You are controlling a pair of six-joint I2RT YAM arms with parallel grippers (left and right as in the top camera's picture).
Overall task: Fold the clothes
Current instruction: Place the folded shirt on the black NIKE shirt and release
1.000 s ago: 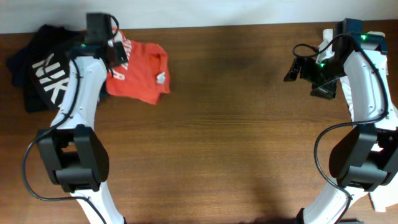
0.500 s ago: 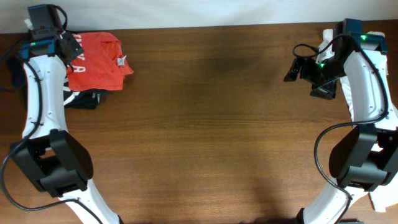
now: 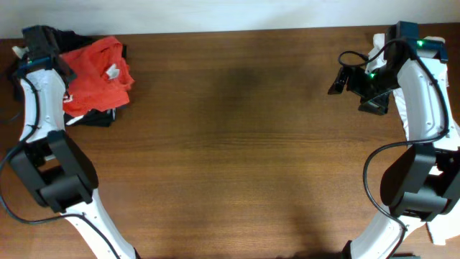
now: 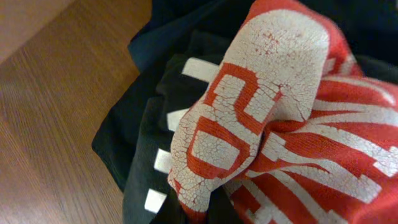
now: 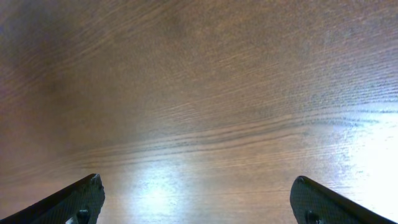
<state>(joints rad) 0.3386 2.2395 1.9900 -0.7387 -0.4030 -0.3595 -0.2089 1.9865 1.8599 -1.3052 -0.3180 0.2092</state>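
Clearly the right pincer (image 5: pixel 196 182) gapes; left pincer (image 3: pixel 54 59) beside the T-shirt (image 3: pixel 97 78), nearly shut.

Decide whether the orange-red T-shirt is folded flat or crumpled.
Crumpled: the orange-red T-shirt lies bunched with uneven edges on the black shirts; its lettering is creased.

Orange-red T-shirt (image 3: pixel 97 80) with cracked white lettering, black shirts (image 4: pixel 144 127) with white letters, brown wood-grain table (image 3: pixel 251 144)

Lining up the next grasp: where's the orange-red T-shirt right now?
In the overhead view, the orange-red T-shirt lies bunched at the far-left corner of the table, draped on top of the black shirts.
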